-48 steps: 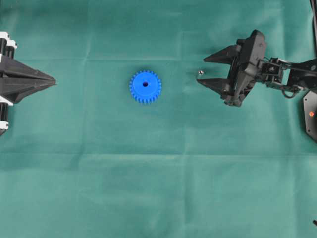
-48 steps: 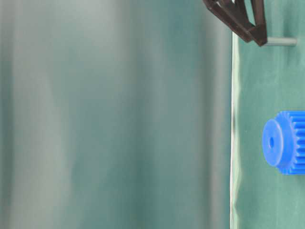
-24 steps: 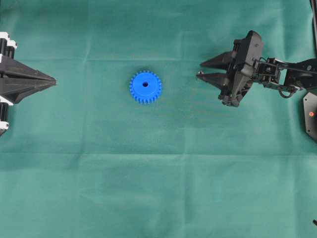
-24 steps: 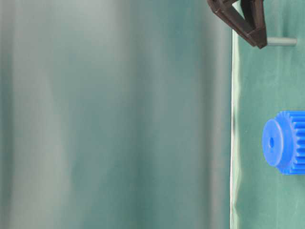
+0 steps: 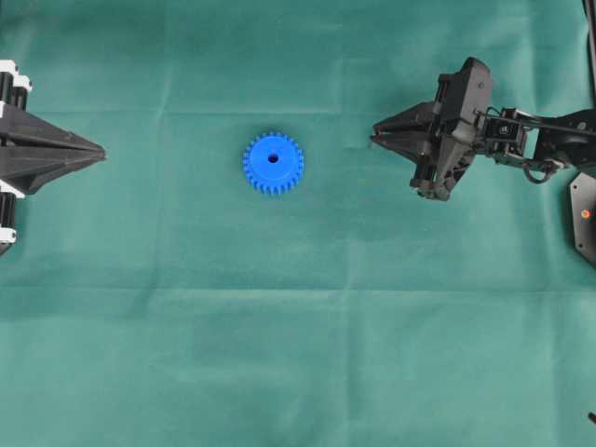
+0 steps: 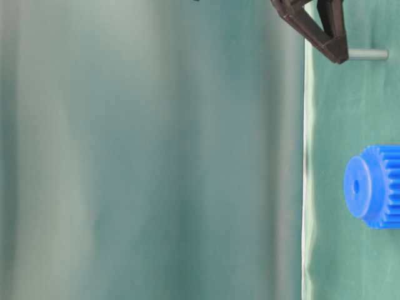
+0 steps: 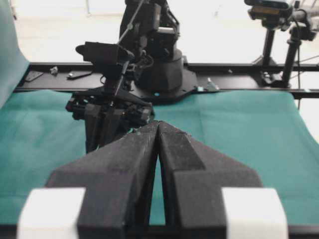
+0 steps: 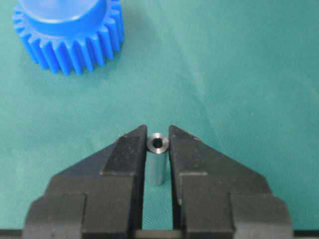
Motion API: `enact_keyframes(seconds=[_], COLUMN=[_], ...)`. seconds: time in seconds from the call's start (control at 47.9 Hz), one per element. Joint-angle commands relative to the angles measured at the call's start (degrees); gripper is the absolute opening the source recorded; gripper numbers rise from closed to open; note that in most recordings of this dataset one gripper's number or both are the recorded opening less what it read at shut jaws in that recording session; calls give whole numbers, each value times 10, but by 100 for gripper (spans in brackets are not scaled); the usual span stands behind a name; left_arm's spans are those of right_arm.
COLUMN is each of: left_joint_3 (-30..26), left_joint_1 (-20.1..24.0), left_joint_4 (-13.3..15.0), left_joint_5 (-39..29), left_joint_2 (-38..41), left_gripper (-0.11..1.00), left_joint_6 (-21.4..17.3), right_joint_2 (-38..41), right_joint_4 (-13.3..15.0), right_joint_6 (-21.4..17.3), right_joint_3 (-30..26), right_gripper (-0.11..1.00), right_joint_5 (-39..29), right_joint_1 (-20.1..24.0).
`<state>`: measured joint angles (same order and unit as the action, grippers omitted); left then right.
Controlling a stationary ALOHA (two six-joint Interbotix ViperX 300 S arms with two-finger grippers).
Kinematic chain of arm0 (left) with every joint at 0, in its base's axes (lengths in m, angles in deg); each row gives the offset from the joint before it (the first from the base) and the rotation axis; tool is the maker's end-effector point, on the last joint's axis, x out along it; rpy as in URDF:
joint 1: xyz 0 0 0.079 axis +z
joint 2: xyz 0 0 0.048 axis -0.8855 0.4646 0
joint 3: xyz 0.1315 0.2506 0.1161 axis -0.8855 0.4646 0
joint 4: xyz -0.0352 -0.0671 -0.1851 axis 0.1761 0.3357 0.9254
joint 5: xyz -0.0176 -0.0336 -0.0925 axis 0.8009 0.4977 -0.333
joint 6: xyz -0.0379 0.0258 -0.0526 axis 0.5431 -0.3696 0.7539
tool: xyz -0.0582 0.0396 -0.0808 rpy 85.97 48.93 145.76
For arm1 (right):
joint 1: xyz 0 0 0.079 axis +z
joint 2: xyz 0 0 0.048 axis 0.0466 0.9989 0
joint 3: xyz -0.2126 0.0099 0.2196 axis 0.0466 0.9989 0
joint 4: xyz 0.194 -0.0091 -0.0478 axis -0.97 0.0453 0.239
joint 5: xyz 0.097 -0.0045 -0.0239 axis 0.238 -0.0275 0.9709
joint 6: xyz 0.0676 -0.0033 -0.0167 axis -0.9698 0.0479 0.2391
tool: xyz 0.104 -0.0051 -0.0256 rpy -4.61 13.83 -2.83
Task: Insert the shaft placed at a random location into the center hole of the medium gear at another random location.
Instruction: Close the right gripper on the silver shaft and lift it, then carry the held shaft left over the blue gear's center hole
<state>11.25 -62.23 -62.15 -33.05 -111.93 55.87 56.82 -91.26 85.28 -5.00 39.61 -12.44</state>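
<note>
Both fingers of my right gripper [image 8: 158, 135], spread wide a second ago, now clamp the upright shaft [image 8: 156, 164] between their tips, the medium gear [image 8: 67, 35] ahead on the table, so lifting comes next.

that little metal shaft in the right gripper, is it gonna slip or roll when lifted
The shaft looks like smooth, rigid metal, pinched only near the tips of the right gripper, so it may pivot or slip. Being round, it would probably roll on the green cloth if dropped.
</note>
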Motion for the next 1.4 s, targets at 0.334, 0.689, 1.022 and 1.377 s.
enact_keyframes(seconds=[0.334,0.689,1.022,1.377], left_joint_3=[-12,-12,-12,-12], left_joint_1=[0,0,0,0], left_joint_4=[-1,-1,-1,-1], left_joint_5=[3,-7,-7,-7], left_joint_2=[4,5,5,6], left_gripper=[0,0,0,0], left_joint_6=[0,0,0,0], right_joint_2=[-142,-143,-97,-22], right_joint_4=[1,1,-1,0], right_joint_6=[3,3,2,2], right_joint_3=[-45,-49,-101,-206], right_gripper=[13,13,13,13], right_joint_5=[-158,-163,-158,-172], right_joint_1=[8,8,24,60])
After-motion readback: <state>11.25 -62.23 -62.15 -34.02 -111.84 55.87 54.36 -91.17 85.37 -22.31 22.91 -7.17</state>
